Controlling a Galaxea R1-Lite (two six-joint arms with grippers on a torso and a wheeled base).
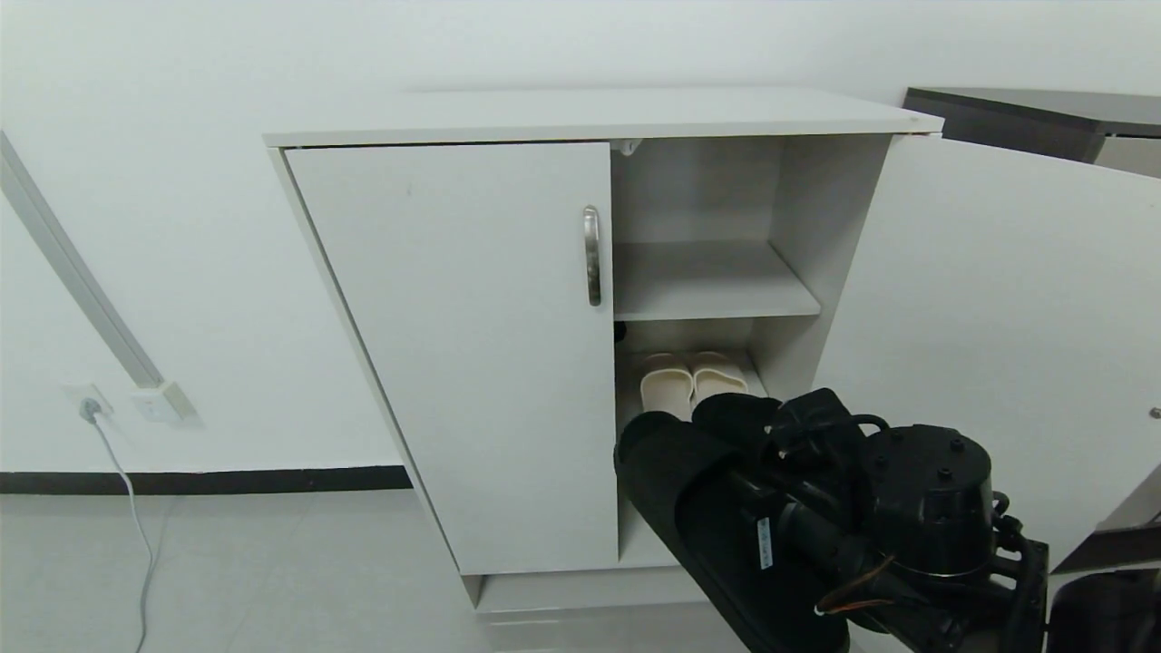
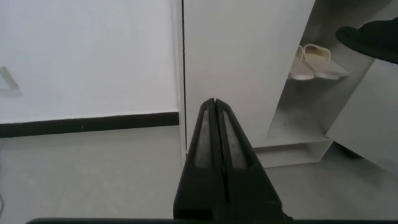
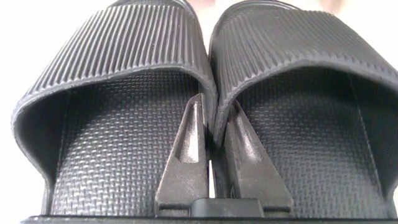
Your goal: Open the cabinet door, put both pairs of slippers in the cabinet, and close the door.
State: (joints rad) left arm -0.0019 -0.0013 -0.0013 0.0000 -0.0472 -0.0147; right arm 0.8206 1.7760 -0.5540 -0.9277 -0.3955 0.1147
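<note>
Holding: right gripper point(image 3: 216, 109) is clamped on 2 black slippers point(image 1: 671, 462), 1 pair, side by side; its fingers pinch the two inner strap edges pressed together.
Black pair place: at the mouth of the cabinet's open right half, toes toward the inside, just in front of the white pair; whether the toes pass the front edge cannot be told.
White slippers point(image 1: 694, 381): 2, 1 pair, side by side on the lower shelf point(image 2: 339, 73) inside the open half, toward its back.
Cabinet point(image 1: 590, 113): 1, white, against the wall.
Doors: 2; left door point(image 1: 453, 345) closed, right door point(image 1: 998, 317) swung wide open.
Handle point(image 1: 592, 256): 1 metal bar, upright at the left door's right edge.
Shelves seen: 2 in the open half; upper shelf point(image 1: 707, 281) bare.
Left gripper point(image 2: 214, 102): fingers together, nothing between them, low over the floor point(image 2: 93, 168), pointing at the cabinet's left front corner.
Wall socket point(image 1: 88, 404): 1 plug with a cable hanging to the floor, well left of the cabinet.
</note>
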